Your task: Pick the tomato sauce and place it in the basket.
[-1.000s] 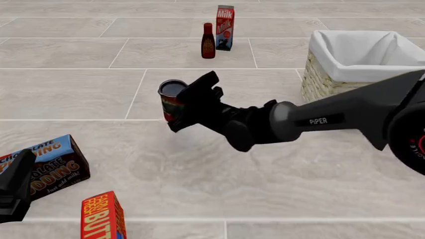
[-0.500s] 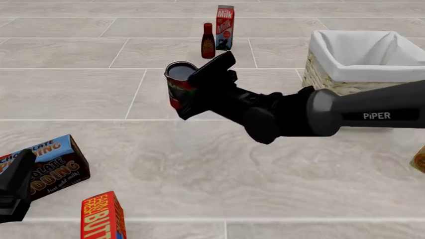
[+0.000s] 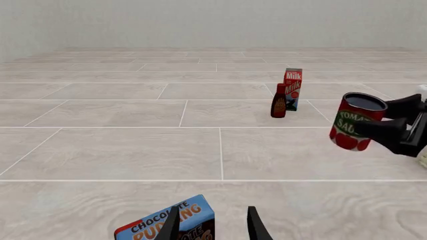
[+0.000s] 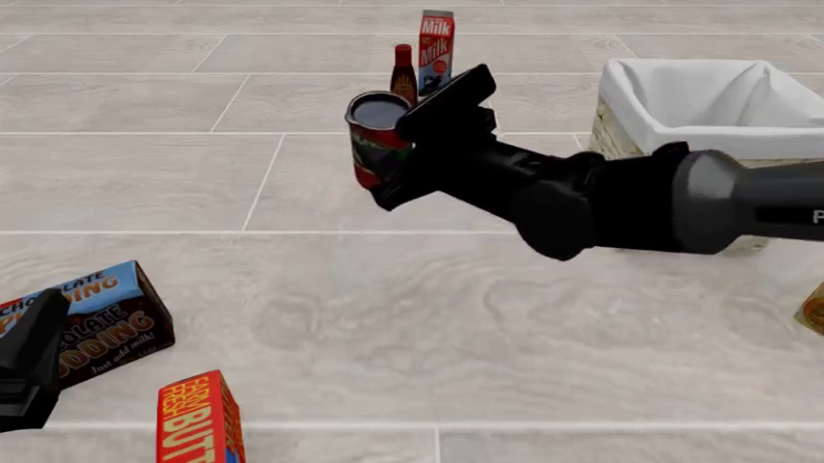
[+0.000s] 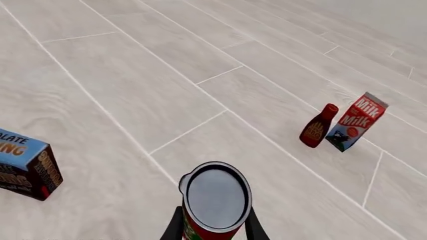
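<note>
Pale tiled floor (image 4: 386,309) spreading to the far wall. Right gripper (image 4: 399,145) clamping the tomato sauce can (image 4: 374,140) between its fingers, holding it upright off the surface, left of the basket (image 4: 701,106) and apart from it. Left gripper (image 3: 212,225) hanging with fingers apart at the near left, over the pudding box (image 4: 96,318). Bottle (image 4: 403,77) and milk carton (image 4: 437,39) standing together at the far side.

Front view looks down from behind; both wrist views share the milk carton (image 4: 435,52) (image 3: 292,89) (image 5: 355,121).

Pale tiled floor (image 4: 386,318) (wood-grained), plain wall (image 3: 213,22).
</note>
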### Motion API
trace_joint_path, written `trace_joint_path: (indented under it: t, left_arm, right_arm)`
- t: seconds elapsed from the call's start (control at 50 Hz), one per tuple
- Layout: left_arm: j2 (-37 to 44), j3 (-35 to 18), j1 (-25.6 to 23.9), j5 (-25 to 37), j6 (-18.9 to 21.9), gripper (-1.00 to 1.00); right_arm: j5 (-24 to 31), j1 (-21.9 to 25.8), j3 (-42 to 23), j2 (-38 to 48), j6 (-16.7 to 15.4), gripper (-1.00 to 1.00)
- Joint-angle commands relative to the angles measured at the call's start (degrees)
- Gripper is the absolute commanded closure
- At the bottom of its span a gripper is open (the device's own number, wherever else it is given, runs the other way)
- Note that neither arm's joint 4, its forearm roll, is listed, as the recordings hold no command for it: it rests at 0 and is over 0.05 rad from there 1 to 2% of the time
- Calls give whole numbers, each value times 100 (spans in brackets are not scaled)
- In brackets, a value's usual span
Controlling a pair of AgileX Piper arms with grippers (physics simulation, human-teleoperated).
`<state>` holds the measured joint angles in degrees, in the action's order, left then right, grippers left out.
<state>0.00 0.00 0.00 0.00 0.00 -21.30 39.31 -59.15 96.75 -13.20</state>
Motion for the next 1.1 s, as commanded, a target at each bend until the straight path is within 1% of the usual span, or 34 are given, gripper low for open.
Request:
trace_joint_path:
  t: [0.02,0.42,0.6,0.84,0.86,0.88,0.9,0.96,0.98,1.02,1.08,1.1]
  left_arm:
    - [0,0,0,0,0,-100]
    - [0,0,0,0,0,-100]
    - [0,0,0,0,0,-100]
    - [0,0,0,0,0,-100]
    - [0,0,0,0,0,-100]
    - [0,0,0,0,0,-100]
    - [0,0,0,0,0,-100]
    - [0,0,0,0,0,-100]
    - [0,0,0,0,0,-100]
    - [0,0,0,0,0,-100]
    - [0,0,0,0,0,-100]
    - [0,0,0,0,0,-100]
  right_arm:
    - [207,-264,19,-218,-72,100]
    - [709,-617,-136,-725,-305,100]
    - [917,-762,-241,-893,-309,100]
    - [1408,-1052,-587,-1076,-355,100]
    - [1447,-1146,-647,-1079,-279,100]
    - [1448,-1146,-648,-1079,-279,100]
    - [1523,-1166,-709,-1091,-176,100]
    - [1584,-1219,-763,-1105,-155,100]
    - [1669,-1277,-847,-1135,50,100]
    - [1772,-1262,-904,-1180,-30,100]
    - [1901,-1299,-986,-1245,21,100]
    - [2058,-1369,-1110,-1277,77,100]
